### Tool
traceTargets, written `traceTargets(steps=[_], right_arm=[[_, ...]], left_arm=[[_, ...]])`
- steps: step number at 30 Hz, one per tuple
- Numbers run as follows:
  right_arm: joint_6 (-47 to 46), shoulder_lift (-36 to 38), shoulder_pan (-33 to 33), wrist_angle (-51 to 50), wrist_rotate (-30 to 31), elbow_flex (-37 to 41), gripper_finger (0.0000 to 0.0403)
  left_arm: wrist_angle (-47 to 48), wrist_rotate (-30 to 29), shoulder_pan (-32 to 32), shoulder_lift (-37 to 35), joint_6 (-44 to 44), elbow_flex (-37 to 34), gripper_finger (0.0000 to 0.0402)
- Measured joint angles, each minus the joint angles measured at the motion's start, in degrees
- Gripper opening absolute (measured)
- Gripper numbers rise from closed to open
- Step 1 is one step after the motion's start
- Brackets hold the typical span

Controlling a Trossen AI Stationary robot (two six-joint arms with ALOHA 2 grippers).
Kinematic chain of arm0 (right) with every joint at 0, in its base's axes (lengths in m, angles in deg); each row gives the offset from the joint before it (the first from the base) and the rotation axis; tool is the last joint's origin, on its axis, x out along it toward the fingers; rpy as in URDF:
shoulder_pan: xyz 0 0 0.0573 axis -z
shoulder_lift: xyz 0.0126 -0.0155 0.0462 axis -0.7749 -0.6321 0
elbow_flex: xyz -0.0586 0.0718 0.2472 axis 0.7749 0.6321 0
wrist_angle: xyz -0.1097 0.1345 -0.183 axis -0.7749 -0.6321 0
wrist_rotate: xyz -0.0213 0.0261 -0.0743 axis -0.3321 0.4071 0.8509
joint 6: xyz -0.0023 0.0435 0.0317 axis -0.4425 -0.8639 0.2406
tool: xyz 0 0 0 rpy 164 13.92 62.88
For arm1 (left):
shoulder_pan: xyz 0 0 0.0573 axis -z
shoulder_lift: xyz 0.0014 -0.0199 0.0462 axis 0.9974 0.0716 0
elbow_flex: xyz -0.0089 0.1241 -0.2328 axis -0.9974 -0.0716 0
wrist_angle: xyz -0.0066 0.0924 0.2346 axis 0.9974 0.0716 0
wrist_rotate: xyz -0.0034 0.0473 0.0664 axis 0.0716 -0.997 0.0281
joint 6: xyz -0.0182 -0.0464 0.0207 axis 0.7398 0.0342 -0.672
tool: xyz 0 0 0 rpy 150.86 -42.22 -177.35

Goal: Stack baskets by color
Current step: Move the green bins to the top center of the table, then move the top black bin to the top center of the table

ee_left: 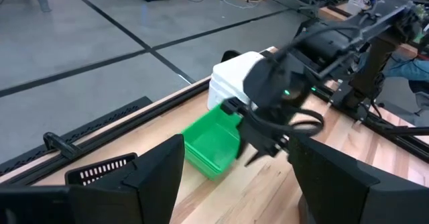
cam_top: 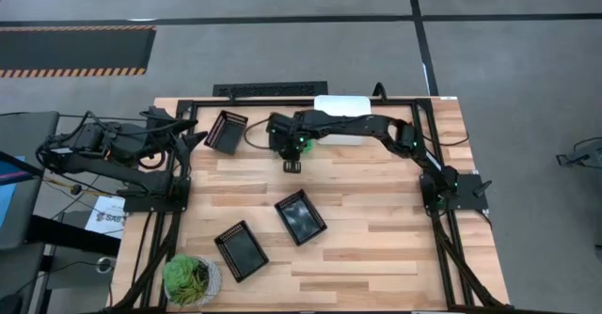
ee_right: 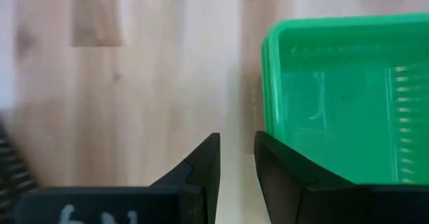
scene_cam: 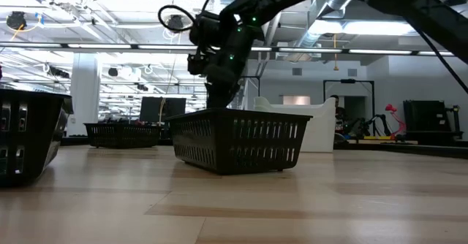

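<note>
Your green basket stack (ee_right: 345, 96) sits on the table (cam_top: 376, 220) near the far edge, just beside the white baskets (cam_top: 340, 105). Your right gripper (ee_right: 234, 160) hovers right over the green rim, fingers slightly apart, holding nothing. Three black baskets lie scattered: one (cam_top: 226, 132) near the left arm, two (cam_top: 300, 216) (cam_top: 241, 250) toward the front. Your left gripper (ee_left: 234, 177) waits at the left edge, fingers spread wide.
</note>
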Motion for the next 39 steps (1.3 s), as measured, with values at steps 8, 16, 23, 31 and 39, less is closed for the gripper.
traceTargets(steps=[8,16,23,31,39], right_arm=[[0.9,0.0,2.8,2.8,0.2,0.0,0.0116],[-1.1,0.0,4.5,6.7,5.8,0.0,0.0116],[-2.2,0.0,3.3,3.2,5.8,-5.3,0.0116],[-10.7,0.6,0.2,-25.6,5.8,-18.4,0.0116],[-18.3,7.6,-5.4,-40.3,10.6,-16.5,0.0116]], left_arm=[[0.0,0.0,0.0,0.0,1.9,0.0,0.0256],[0.0,-0.3,0.0,1.7,3.3,-0.1,0.0256],[0.0,-1.1,0.0,8.8,4.8,-0.1,0.0256],[1.3,-0.6,-4.1,19.3,7.7,-0.1,0.0256],[5.4,2.3,-15.0,28.0,6.3,-0.1,0.0256]])
